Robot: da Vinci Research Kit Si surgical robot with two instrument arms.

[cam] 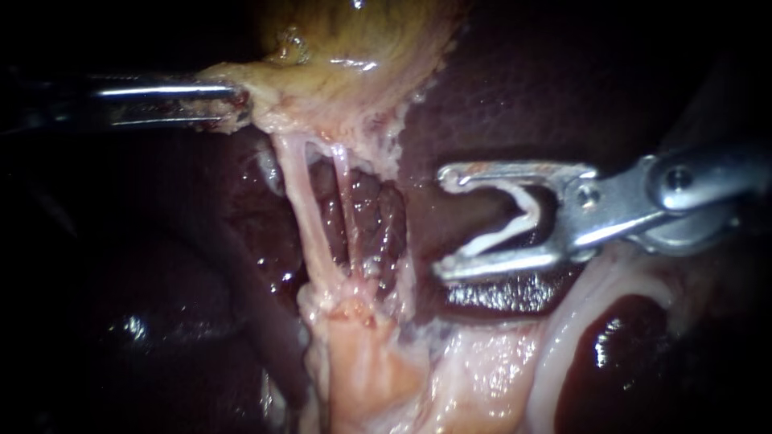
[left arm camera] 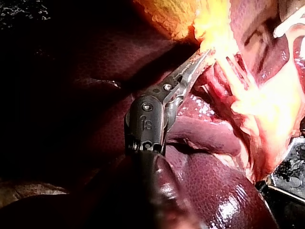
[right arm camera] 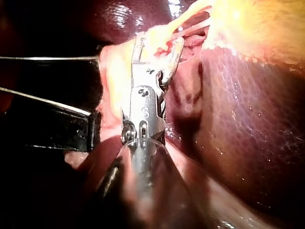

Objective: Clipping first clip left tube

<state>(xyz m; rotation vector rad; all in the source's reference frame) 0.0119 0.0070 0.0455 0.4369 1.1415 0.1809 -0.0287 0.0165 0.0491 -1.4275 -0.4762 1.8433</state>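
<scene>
Right tool point(cam: 441, 221) holds clip point(cam: 527, 215) near pale left tube point(cam: 304, 213).

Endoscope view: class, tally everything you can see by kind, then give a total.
Instruments: 2, left instrument and right instrument
Tubes: 2, left tube and right tube
Clip: 1, white, held by the right instrument
Gallbladder: 1
Liver: 1
Total: 7

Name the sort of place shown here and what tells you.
Probably a surgical bench: exposed liver and gallbladder, the left instrument gripping the gallbladder, the right instrument holding a clip between its jaws.
</scene>
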